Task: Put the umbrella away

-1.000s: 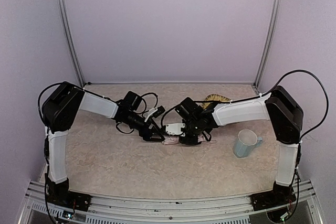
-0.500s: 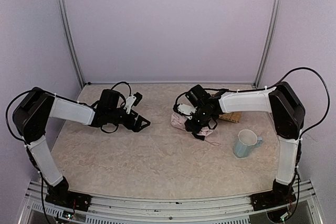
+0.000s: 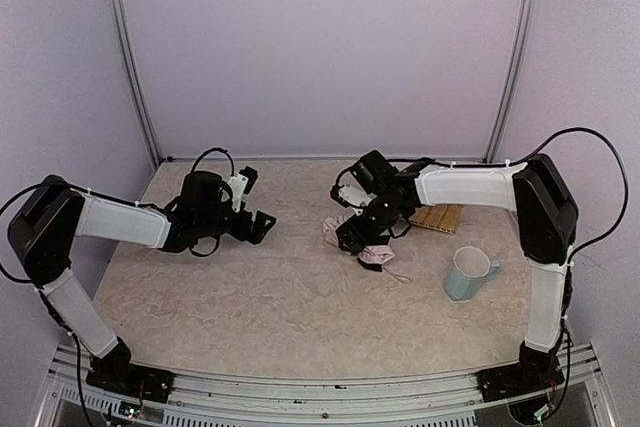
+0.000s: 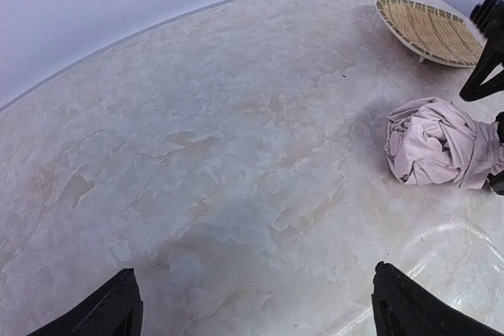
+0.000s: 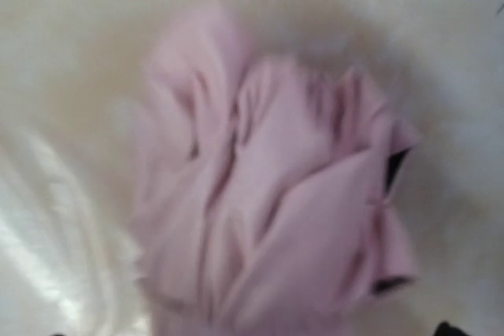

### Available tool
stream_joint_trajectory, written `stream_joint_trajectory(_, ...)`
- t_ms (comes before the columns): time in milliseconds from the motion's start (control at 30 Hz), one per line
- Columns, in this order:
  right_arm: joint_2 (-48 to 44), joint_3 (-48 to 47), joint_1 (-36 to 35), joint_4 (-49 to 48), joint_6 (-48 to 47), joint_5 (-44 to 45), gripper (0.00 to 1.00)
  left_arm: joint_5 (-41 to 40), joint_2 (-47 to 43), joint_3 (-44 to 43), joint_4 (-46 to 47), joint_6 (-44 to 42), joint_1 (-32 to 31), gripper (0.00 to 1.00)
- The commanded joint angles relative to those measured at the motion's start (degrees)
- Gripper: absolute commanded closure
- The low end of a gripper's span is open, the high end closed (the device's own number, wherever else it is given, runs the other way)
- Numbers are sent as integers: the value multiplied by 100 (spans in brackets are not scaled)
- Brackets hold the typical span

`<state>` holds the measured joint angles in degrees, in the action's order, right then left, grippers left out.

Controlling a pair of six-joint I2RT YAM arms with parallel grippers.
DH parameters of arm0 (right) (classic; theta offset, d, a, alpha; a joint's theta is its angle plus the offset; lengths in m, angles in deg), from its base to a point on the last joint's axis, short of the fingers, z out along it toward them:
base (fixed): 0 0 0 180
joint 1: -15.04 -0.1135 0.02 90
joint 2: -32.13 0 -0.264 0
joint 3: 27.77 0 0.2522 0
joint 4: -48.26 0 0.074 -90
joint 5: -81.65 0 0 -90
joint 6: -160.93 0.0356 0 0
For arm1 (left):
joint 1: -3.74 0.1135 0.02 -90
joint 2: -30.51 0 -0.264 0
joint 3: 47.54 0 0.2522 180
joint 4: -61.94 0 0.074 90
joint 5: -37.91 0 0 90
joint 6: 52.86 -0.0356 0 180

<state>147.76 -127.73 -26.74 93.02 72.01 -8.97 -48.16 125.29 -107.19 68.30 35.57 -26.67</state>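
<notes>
Umbrella [image 3: 378,257] down on the table [image 3: 250,307], right of centre, neither gripper holding it.
Mug [image 3: 468,273] sits nearest you. The umbrella is a crumpled bundle, long axis roughly left-right, right end slanting nearer; handle end unclear. Your right gripper [image 3: 358,237] hangs over it, jaws spread, empty. Left gripper [image 3: 262,227] is wide, empty, well apart. Tray [image 3: 440,217] lies behind.

So the left arm [image 3: 110,219] is stretched out low, left tool [image 3: 263,226] aimed at 3 o'clock, fingers [image 4: 106,312] spread wide. The right arm [image 3: 470,187] reaches toward 9 o'clock, right tool [image 3: 351,241] tipped down; wrist view's too blurry to call its jaws.
</notes>
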Motion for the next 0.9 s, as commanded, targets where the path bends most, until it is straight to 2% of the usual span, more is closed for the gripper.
stream_joint_trajectory(0,-1113,-282,227,62,-182,-407,0,-266,-246,67,200,-54,-19,1)
stream_joint_trajectory(167,-2255,627,1315,-865,-125,-498,0,-690,-427,108,174,-69,115,1)
stream_joint_trajectory(400,-3794,2925,3680,-2752,528,-991,0,-1564,-904,468,618,46,661,1)
stream_joint_trajectory(533,-4432,4080,4591,-3841,853,-1240,0,-2215,-1082,807,1184,-60,942,1)
stream_joint_trajectory(633,-4620,4721,4868,-4560,909,-1200,0,-2446,-1128,968,1402,-10,1227,1)
stream_joint_trajectory(733,-4664,5219,4907,-5037,966,-747,0,-2776,-1154,1264,1797,17,1486,1)
stream_joint_trajectory(867,-4640,5586,4916,-5419,1128,-98,0,-2690,-1173,1687,2362,120,1891,1)
